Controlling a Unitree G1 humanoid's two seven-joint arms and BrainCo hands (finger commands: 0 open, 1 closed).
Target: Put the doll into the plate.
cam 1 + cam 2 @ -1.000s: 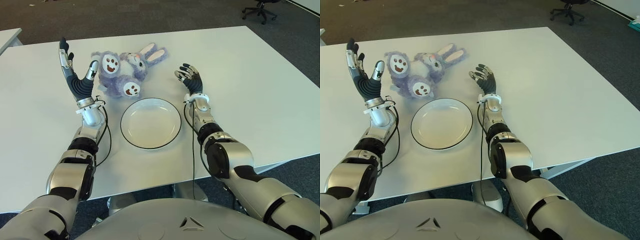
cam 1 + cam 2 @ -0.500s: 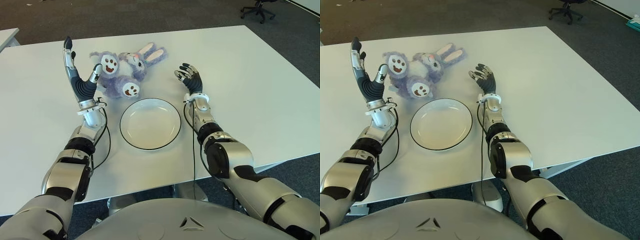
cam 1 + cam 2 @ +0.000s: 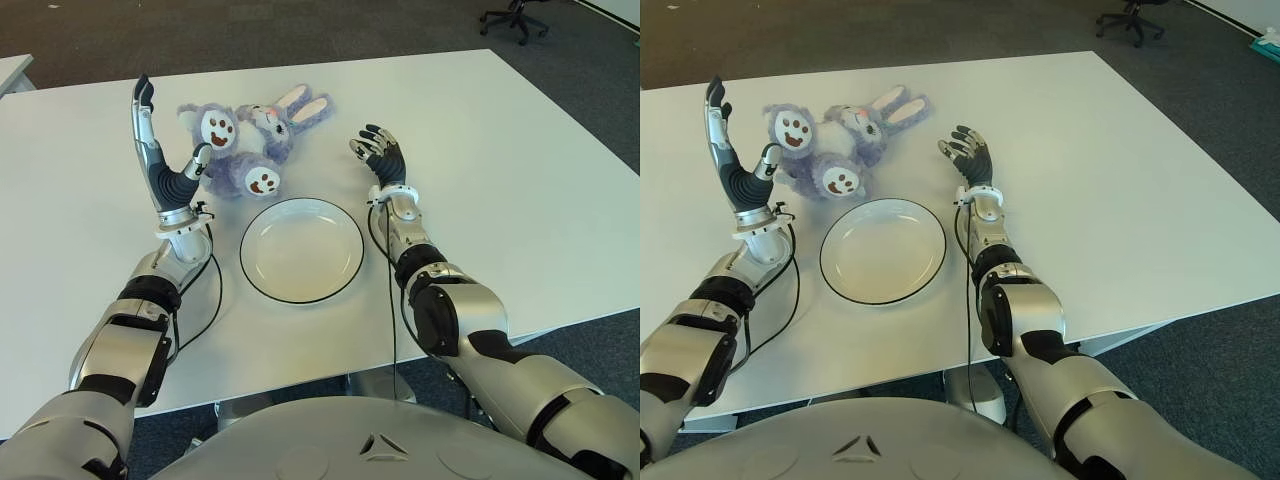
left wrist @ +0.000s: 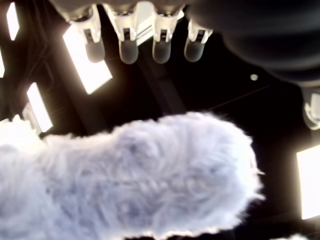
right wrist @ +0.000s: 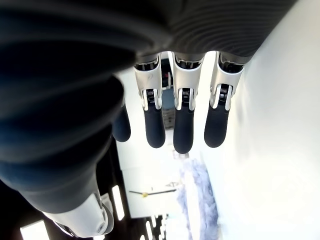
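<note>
A round white plate with a thin dark rim (image 3: 301, 248) is sitting nearest the robot on the white table (image 3: 520, 170), with nothing lying in it. To the plate's left, the left hand (image 3: 160, 150) is standing raised above the table with its palm turned toward the toy, its long fingers (image 3: 143, 105) pointing straight up and its thumb angling out toward the plush. The fingers are spread and gripping nothing; in the left wrist view the fingertips (image 4: 128, 47) are showing extended, with purple fur just in front of the palm. Whether the thumb is touching the fur cannot be told.

To the plate's right, the right hand (image 3: 381, 157) is showing just above the table surface, palm turned sideways, its dark fingers (image 5: 183, 125) loosely extended and holding nothing.

Just beyond the plate's far rim, the fluffy purple plush rabbit doll (image 3: 247, 140) is lying on the table, not in the plate. Two round white paw pads with brown smiling marks are facing up, and its pink-lined ears are pointing away to the right. It is lying between the two hands, much closer to the left one.

Beyond the table, a black wheeled office chair (image 3: 517, 18) is standing on dark carpet.
</note>
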